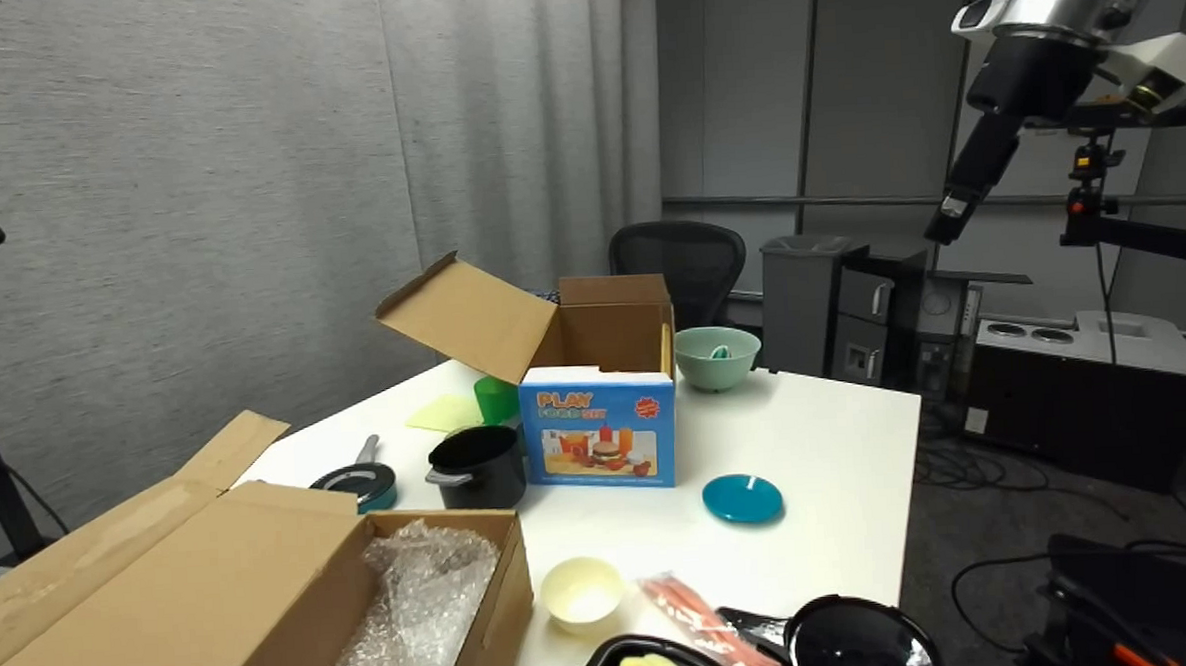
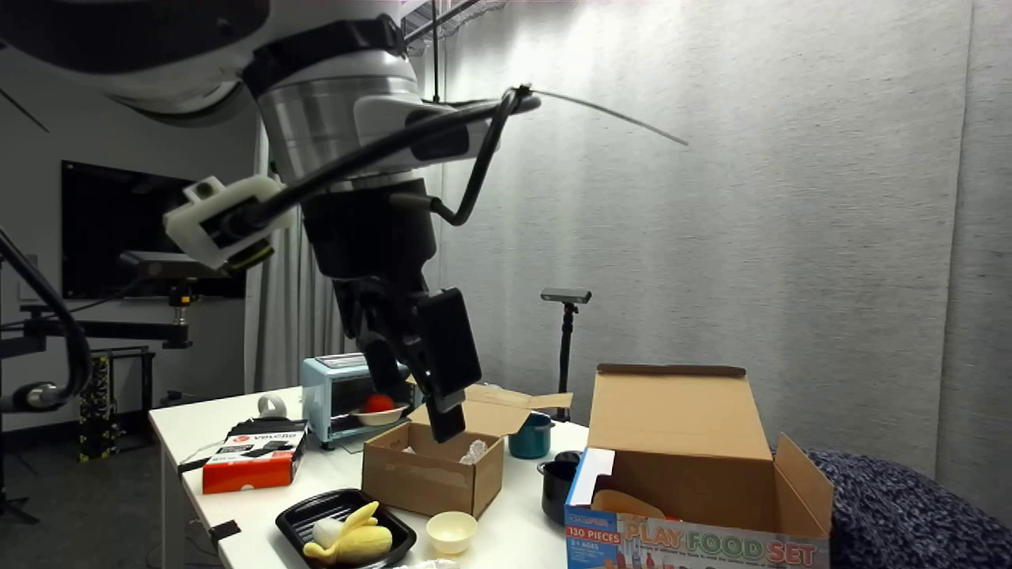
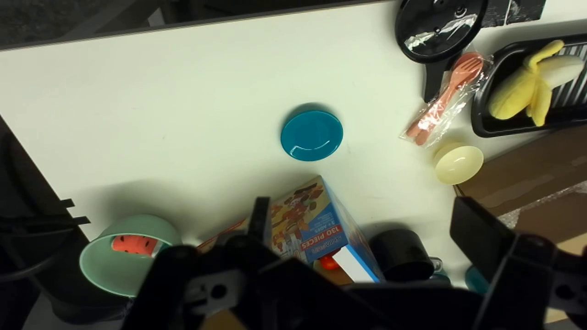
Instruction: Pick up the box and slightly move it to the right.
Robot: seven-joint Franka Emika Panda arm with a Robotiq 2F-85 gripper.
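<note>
The box (image 1: 602, 433) stands upright on the white table with its top flaps open and its blue printed front showing. It also shows in an exterior view (image 2: 696, 545), cut off by the lower edge, with some toy pieces inside. In the wrist view the box (image 3: 305, 215) lies low at the middle, partly hidden by a finger and the gripper body. My gripper (image 3: 362, 206) is open and empty, its fingers wide apart. In both exterior views the gripper (image 1: 949, 222) (image 2: 419, 403) is high above the table, apart from the box.
A black pot (image 1: 479, 468) stands beside the box, and a green bowl (image 1: 719, 357) is behind it. A teal plate (image 1: 743, 499) lies in front. The large brown carton (image 2: 431, 478), a cream bowl (image 2: 451, 532), and a black tray (image 2: 399, 553) with a banana are nearby.
</note>
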